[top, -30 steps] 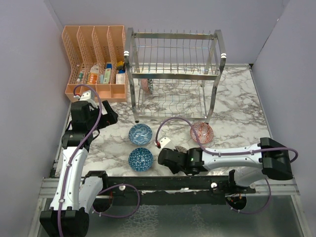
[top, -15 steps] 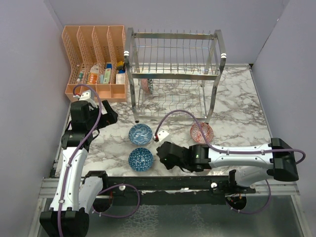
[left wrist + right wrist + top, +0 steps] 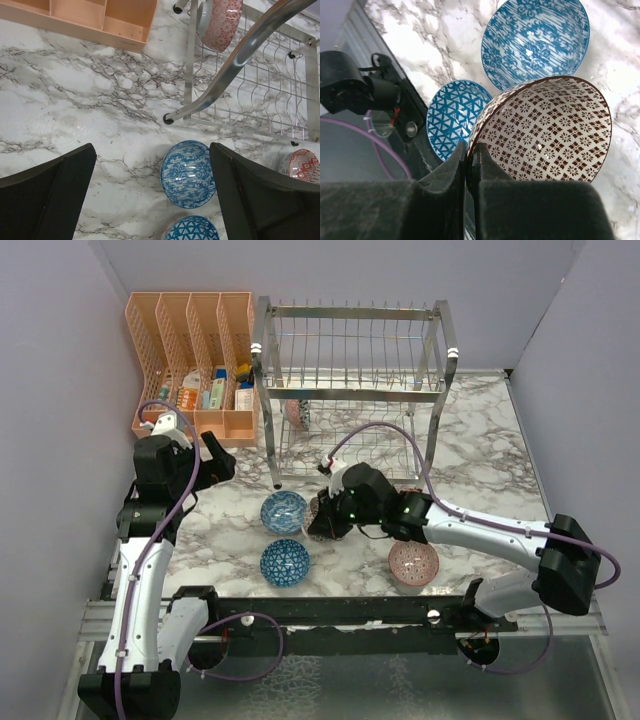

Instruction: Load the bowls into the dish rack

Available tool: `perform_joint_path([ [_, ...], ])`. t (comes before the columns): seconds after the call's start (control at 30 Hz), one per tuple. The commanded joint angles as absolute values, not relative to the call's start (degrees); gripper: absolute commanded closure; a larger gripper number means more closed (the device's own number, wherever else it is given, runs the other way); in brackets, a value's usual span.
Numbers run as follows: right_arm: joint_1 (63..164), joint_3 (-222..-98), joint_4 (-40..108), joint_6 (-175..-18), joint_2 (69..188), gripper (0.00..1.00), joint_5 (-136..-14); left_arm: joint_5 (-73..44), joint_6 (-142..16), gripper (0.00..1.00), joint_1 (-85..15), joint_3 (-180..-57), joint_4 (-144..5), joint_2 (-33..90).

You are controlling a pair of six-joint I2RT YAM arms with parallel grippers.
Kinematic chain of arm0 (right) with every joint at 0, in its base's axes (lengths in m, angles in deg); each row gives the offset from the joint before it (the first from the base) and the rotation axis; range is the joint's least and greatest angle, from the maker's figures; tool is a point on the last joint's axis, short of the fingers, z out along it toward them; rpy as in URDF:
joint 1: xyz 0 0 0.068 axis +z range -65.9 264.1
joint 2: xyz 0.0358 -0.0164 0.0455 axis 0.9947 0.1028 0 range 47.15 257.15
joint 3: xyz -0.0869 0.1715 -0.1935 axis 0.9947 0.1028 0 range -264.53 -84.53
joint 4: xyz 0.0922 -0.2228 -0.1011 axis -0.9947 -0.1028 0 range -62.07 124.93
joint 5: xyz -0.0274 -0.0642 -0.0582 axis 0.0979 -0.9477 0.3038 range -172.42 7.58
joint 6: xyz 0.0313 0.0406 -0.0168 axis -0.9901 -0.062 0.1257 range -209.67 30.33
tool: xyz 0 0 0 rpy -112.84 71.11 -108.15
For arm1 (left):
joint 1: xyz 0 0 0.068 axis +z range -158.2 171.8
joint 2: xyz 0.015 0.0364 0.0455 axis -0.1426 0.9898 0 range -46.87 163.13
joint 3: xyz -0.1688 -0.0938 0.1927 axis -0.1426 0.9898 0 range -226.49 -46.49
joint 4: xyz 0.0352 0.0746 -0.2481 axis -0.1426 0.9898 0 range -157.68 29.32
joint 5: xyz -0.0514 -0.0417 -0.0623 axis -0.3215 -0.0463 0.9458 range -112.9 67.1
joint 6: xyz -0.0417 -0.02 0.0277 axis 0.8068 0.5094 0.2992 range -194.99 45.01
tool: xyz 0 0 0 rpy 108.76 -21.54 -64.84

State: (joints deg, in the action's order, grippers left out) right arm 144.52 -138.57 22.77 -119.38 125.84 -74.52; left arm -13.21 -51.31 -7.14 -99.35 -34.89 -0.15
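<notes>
held bowl: small round ceramic bowl with a dark brown-and-white lattice inside [image 3: 545, 135], gripped by the rim in the right tool [image 3: 470, 156]; tipped up on edge, looks clear of the tabletop
right tool: jaws nearly together, only the bowl's thin rim between them; nothing else held
dish rack: tall two-tier shiny metal wire rack [image 3: 350, 390]; beyond the right tool, away from the arm bases and slightly to its right; front of lower tier near the tool, not touching
key relation: tine rows run left to right across the tool's path; the held bowl already stands roughly on edge, so I judge it needs a forward push and a lift, with the rim lined up to a gap between tines
in rack: pink-red patterned bowl [image 3: 220, 22] on edge at the left end of the lower tier
blue floral bowl [image 3: 535, 42]: on the tabletop, just left of the right tool, under the held bowl in the right wrist view
blue triangle bowl [image 3: 455, 117]: on the tabletop, left of the tool and nearer the bases
red-and-white bowl [image 3: 414, 562]: on the tabletop, right of the tool and nearer the bases
left tool [image 3: 152, 150]: fingers wide apart, empty, by the rack's left front leg
nearer arm: right, it has the bowl
tabletop: white marble-pattern [image 3: 480, 470]
orange mesh file organizer [image 3: 190, 360]: left of the rack, not part of the task
risk: rim grip is thin, so the bowl may swing or clip the front wire
</notes>
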Motion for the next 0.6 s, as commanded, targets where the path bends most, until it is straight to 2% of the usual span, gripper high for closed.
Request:
perform_joint_path([
  [0.0,139.7,-138.4,33.0,-120.5,128.1,0.99,-56.7,-12.2,-51.6,0.01,-7.0,-100.8,-34.8,0.4],
  [0.57,124.2,-139.4,54.3,-134.3,139.0,0.99,-30.9,-12.4,-51.9,0.01,-7.0,-104.2,-34.0,1.2],
])
